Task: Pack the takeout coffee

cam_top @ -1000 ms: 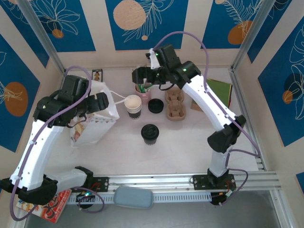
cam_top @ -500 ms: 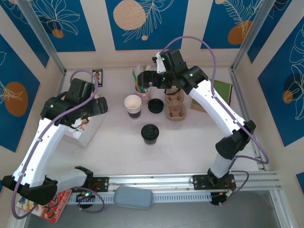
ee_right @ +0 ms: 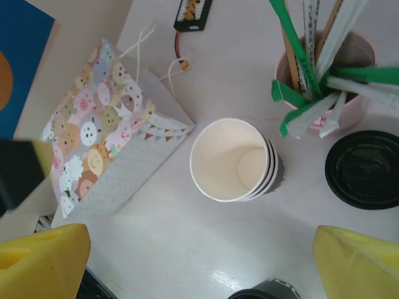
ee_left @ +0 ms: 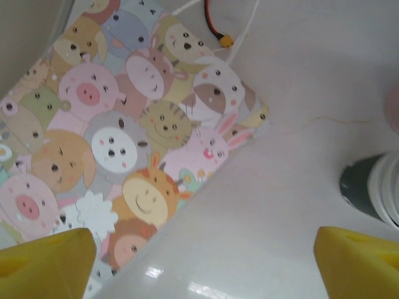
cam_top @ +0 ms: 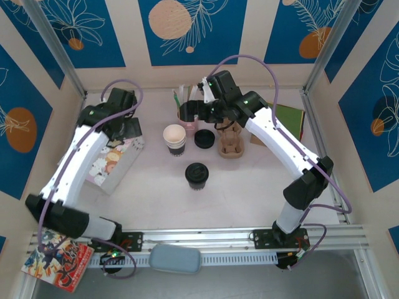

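left gripper [ee_left: 202, 265] and right gripper [ee_right: 199, 261] gape empty, so best stand the flat bag [cam_top: 115, 162] up before fetching the coffee [cam_top: 196, 174] right of it.

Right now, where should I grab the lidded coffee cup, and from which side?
Take the lidded coffee cup around its paper wall just below its black lid, fingers level, coming from the near side. It stands upright with bare table there, while the stacked open cups and loose lid sit close behind it. Pinching the lid alone might pop it off.

Overhead view looks down; wrist views — close, downward — share the bag [ee_right: 112, 134].
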You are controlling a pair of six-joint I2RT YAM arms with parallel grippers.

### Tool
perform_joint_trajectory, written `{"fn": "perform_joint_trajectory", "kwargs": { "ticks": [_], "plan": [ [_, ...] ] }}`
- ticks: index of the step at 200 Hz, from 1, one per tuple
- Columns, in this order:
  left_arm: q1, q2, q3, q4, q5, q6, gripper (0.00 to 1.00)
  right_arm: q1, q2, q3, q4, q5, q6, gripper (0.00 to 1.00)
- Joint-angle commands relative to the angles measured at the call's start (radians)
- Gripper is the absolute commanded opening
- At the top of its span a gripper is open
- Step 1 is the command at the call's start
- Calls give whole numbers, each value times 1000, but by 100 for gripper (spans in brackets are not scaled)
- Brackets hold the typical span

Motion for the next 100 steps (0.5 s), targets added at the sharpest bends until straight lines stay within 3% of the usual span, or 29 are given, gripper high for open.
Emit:
{"fn": "perform_joint_trajectory", "kwargs": {
  "ticks": [1, 45, 100],
  "plan": [
    [24, 133, 101, -19, -93, -10, 87, -4, -77, -40, -1, 12, 8, 93],
    [34, 444, 320, -115, -174, -46, 85, -32, -147, -142, 31, 6, 29, 93],
    [65, 653, 453, -161, -180, -71, 85, -69, -189, -209, 61, -9, 29, 93]
  ]
}}
